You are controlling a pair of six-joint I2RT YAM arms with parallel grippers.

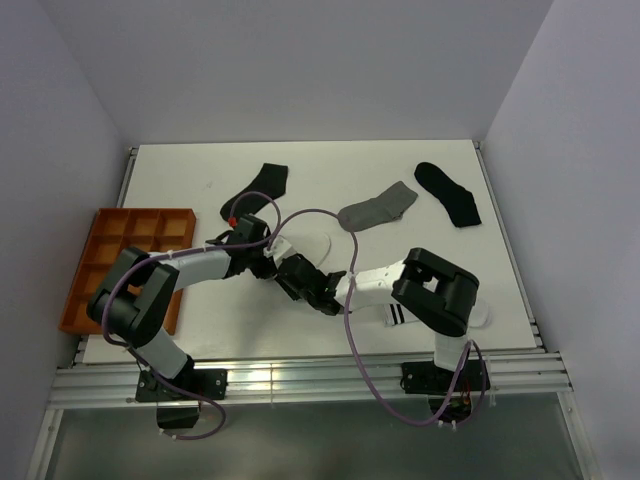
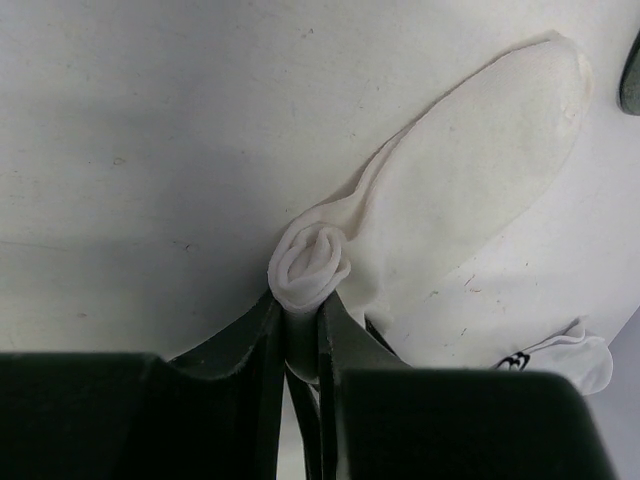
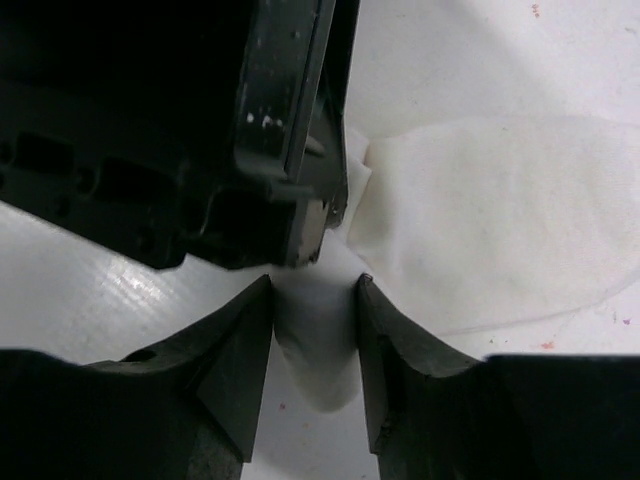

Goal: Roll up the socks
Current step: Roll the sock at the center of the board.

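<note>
Mid-bench, toward the near edge: left gripper [image 2: 300,335] clamped nearly closed on the rolled end of the white sock [image 2: 480,170], right gripper [image 3: 315,325] pinching the same sock right alongside.

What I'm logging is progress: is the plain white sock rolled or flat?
Partly rolled: the plain white sock has one end spiralled in the left gripper; the rest lies flat.

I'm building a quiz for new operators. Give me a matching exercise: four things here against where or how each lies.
1 white sock
2 grey sock
3 orange tray
4 striped sock

A at the left edge of the table
B partly under the right arm
C rolled up at one end
D flat, far middle

Pairs: 1-C, 2-D, 3-A, 4-B
</note>
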